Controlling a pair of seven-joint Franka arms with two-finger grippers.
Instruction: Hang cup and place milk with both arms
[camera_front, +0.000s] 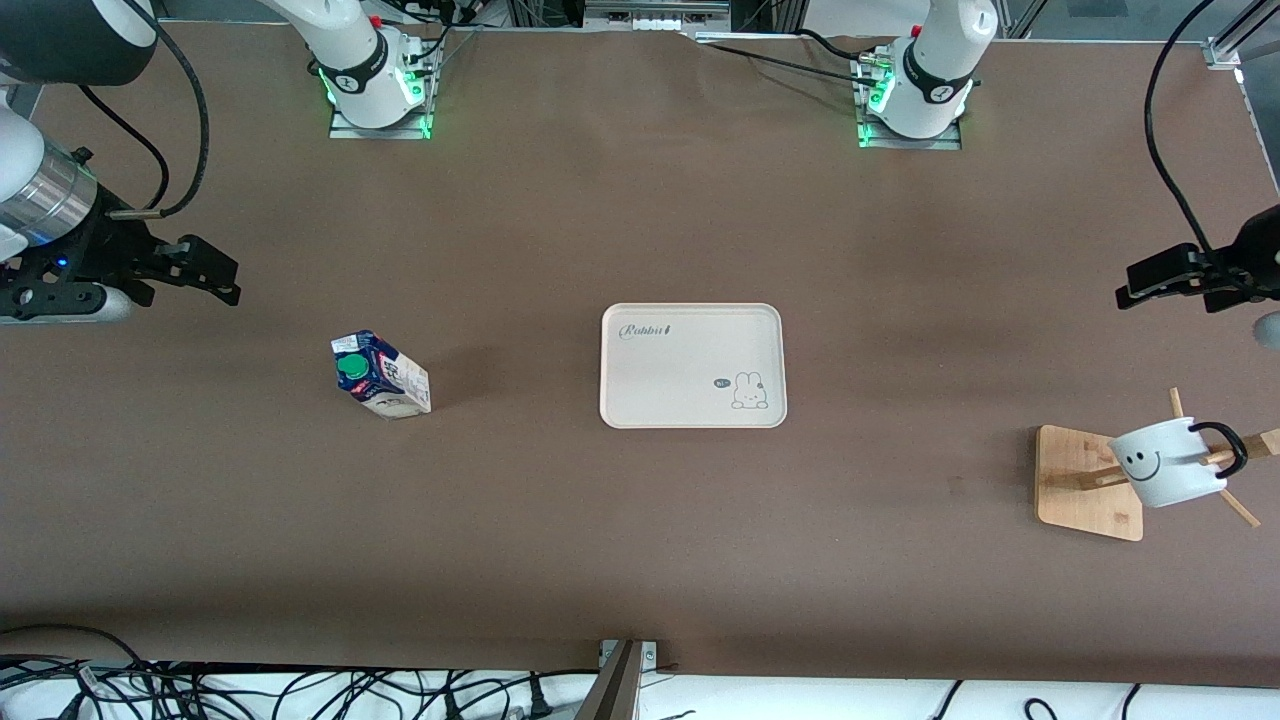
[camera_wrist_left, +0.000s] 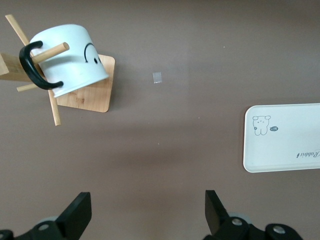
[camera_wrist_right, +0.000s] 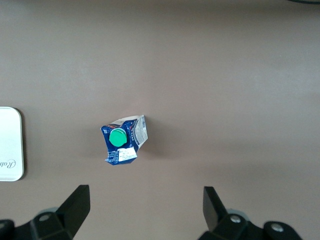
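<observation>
cup (camera_front: 1166, 463) hung on wooden rack (camera_front: 1088, 483) | milk (camera_front: 381, 375) upright on table | left hand (camera_wrist_left: 145, 212) wide | right hand (camera_wrist_right: 144, 210) wide

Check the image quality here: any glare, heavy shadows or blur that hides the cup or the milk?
Front view: even light, no glare; the milk casts a soft shadow and stands sharp, as does the cup on its rack. Left wrist view: cup crisp, smiley partly turned away. Right wrist view: milk crisp, green cap plain; faint shadow beside it.
</observation>
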